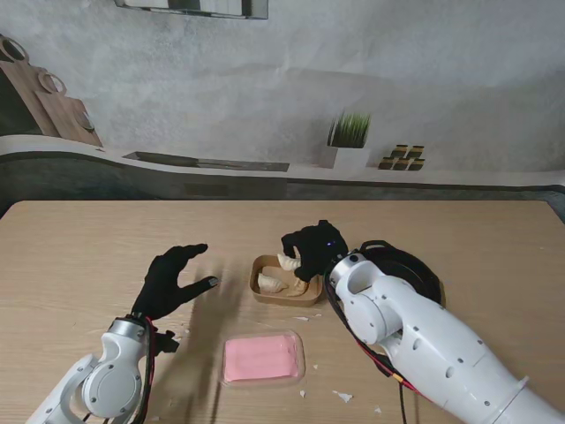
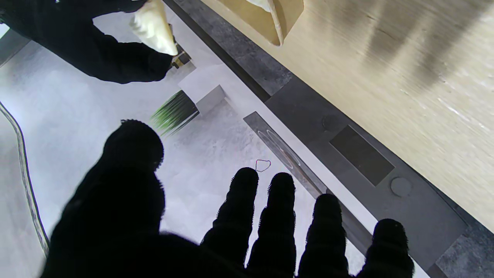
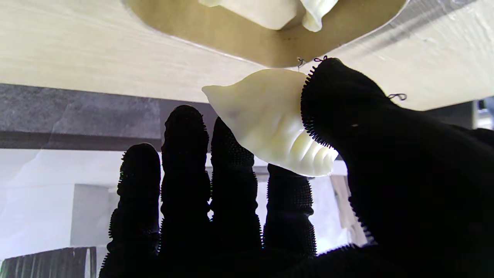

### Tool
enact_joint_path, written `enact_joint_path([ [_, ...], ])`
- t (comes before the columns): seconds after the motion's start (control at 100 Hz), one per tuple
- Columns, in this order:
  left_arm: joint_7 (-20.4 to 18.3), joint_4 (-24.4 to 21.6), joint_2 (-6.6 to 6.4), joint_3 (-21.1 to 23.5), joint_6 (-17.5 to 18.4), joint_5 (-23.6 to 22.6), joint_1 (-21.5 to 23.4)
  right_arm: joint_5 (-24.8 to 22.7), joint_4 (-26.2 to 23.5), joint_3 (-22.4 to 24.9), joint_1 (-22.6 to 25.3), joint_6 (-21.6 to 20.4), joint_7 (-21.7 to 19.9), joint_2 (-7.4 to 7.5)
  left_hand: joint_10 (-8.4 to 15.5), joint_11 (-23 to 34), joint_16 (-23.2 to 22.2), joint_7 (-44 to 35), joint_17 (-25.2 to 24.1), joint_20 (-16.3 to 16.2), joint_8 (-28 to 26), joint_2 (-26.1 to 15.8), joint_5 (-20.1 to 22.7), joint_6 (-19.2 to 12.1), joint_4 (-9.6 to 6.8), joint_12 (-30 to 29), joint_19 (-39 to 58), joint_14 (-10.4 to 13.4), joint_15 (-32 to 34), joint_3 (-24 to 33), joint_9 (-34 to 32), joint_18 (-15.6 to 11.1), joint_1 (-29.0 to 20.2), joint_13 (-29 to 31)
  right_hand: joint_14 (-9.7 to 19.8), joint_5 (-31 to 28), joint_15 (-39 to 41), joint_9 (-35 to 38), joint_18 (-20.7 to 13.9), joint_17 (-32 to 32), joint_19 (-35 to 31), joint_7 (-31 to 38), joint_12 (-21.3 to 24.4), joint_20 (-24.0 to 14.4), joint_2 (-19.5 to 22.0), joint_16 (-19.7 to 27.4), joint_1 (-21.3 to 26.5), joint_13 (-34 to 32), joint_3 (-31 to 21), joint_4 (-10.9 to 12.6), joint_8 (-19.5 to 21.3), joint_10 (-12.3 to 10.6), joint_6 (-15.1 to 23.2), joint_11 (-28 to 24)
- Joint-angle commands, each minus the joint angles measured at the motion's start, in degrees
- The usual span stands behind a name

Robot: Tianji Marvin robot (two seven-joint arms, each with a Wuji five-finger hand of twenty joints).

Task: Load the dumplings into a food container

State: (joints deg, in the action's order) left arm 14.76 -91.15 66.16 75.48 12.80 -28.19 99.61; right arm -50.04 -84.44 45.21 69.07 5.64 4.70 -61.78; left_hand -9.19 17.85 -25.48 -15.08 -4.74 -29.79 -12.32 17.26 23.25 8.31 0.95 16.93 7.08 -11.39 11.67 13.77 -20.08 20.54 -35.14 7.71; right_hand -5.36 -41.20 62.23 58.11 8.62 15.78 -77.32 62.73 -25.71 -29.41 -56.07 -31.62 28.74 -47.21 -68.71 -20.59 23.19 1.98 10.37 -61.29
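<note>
Dumpling (image 3: 270, 123) is being pinched between thumb and fingers of the right hand (image 1: 311, 249), hanging over the brown paper food container (image 1: 262, 264), which is already holding two dumplings (image 1: 269, 283). Left hand (image 1: 172, 278) is hovering left of the container, fingers spread, gripping nothing. Pink-filled lidded tray (image 1: 261, 358) is sitting nearer to me.

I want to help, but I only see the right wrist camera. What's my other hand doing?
Observer: The left hand is open, fingers apart, left of the container.
Operator: What's on the other side?
Observer: A black pan sits right of the container, partly hidden by the arm.
Operator: Anything closer to you?
Observer: A pink block in a clear tray lies nearer to me than the container.
</note>
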Motion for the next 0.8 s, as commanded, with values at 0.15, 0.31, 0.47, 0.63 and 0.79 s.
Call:
enact_joint_path([
  [0.15, 0.0, -1.3, 0.38, 0.9, 1.0, 0.9, 1.3, 2.2, 3.2, -6.9, -3.7, 8.8, -0.2, -3.71, 0.7, 0.1, 0.3, 0.1, -0.4, -0.9, -0.3, -0.5, -0.3, -0.2, -0.21, -0.5, -0.8, 0.7, 0.3, 0.4, -0.4, -1.1, 0.0, -1.0, -1.2, -4.3, 0.8, 3.9, 1.7, -0.5, -0.7, 6.7, -2.2, 0.3, 2.3, -0.5, 6.3, -0.5, -9.5, 2.0, 2.9, 2.2, 3.2, -2.3],
  [0.31, -0.1, -1.9, 0.41, 1.0, 1.0, 1.3, 1.8, 2.8, 7.6, -10.5, -6.4, 11.9, 0.5, -4.59, 0.7, 0.1, 0.4, 0.1, -0.4, -0.9, -0.3, -0.5, -0.2, -0.2, -0.22, -0.5, -0.8, 0.8, 0.2, 0.4, -0.5, -1.2, -0.1, -1.0, -1.1, -3.2, 1.2, 3.0, 1.4, -0.9, -1.0, 7.1, -2.2, 0.1, 3.5, -0.8, 6.1, 0.3, -8.8, 2.3, 3.0, 2.2, 3.3, -2.9],
  [0.47, -0.3, -2.5, 0.37, 0.7, 0.7, 1.3, 2.1, 2.6, 9.5, -12.2, -7.3, 14.1, 0.9, -4.94, 0.7, 0.1, 0.4, 0.2, -0.4, -0.9, -0.3, -0.5, -0.2, -0.3, -0.22, -0.5, -0.8, 0.8, 0.2, 0.3, -0.6, -1.1, 0.0, -0.9, -0.8, -1.4, 1.7, 1.8, 0.9, -1.6, -1.2, 7.5, -1.6, 0.0, 5.3, -1.1, 5.9, 1.4, -7.5, 2.7, 2.1, 1.9, 2.1, -3.7],
  [0.63, -0.3, -2.7, 0.37, 0.6, 0.5, 1.2, 2.1, 2.5, 9.2, -12.6, -7.5, 14.5, -0.5, -4.65, 0.6, 0.1, 0.4, 0.2, -0.4, -0.9, -0.4, -0.5, -0.1, -0.2, -0.22, -0.5, -0.8, 0.7, 0.2, 0.3, -0.7, -1.1, -0.1, -0.9, -0.3, 5.1, 2.2, -4.5, -1.2, -4.7, -1.2, 6.6, 0.1, -0.1, 7.3, -2.4, 3.9, 6.4, -5.0, 3.3, -2.6, 1.5, -1.1, -5.8],
  [0.79, -0.5, -2.7, 0.33, 0.3, 0.1, 1.2, 2.0, 2.3, 7.8, -12.9, -7.6, 14.6, -2.9, -4.09, 0.6, 0.0, 0.4, 0.2, -0.4, -0.8, -0.4, -0.5, -0.1, -0.2, -0.22, -0.5, -0.8, 0.7, 0.2, 0.3, -0.8, -1.1, 0.0, -0.9, -0.6, 8.7, 1.6, -11.6, -2.5, -8.0, -0.6, 0.0, -0.4, -0.8, 11.3, -3.4, -2.4, 11.6, -2.6, 8.1, -3.9, 1.5, -6.4, -5.7],
])
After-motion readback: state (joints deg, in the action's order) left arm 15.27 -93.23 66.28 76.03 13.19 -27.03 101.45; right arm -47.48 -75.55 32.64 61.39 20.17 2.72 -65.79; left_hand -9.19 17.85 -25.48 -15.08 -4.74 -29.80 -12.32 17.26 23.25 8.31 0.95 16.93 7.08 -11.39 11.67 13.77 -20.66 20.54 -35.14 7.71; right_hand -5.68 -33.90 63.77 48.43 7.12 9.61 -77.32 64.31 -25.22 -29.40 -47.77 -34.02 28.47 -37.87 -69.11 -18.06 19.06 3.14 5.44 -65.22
